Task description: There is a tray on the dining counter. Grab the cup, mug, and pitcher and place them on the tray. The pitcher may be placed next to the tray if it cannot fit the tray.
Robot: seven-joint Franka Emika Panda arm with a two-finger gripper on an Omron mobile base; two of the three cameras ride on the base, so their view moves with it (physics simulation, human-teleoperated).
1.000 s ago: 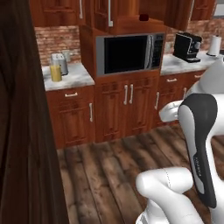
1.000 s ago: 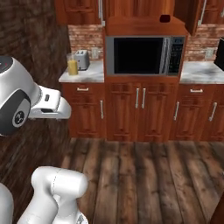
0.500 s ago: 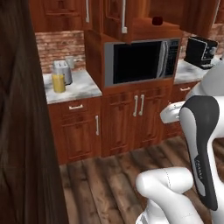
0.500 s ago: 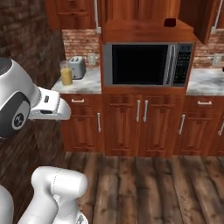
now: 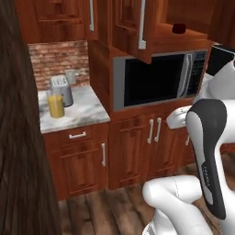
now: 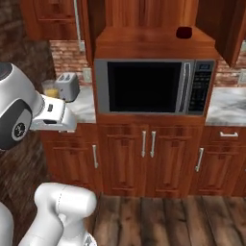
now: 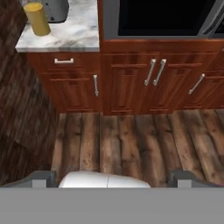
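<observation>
The pitcher (image 5: 56, 105), clear with yellow-orange inside, stands on a small marble counter (image 5: 87, 112) in front of a grey toaster (image 5: 61, 89). It also stands at the upper left of the hand view, pitcher (image 7: 37, 18), and peeks out behind my arm, pitcher (image 6: 48, 87). The dark maroon mug (image 5: 179, 28) sits on the wooden shelf above the microwave, mug (image 6: 184, 32). My gripper (image 7: 114, 178) hangs open and empty over the wood floor, well short of the cabinets. The tray, the cup and the dining counter are out of view.
A black microwave (image 6: 149, 86) is built into reddish wood cabinets (image 6: 144, 153), with an upper cabinet door (image 5: 133, 27) standing ajar. A dark wall (image 5: 18, 147) closes off the left side. More marble counter (image 6: 228, 105) lies to the right. Plank floor (image 7: 131, 140) stretches before the cabinets.
The base has driven closer to the cabinets, so the whole scene has grown and shifted. The gripper has stayed open.
</observation>
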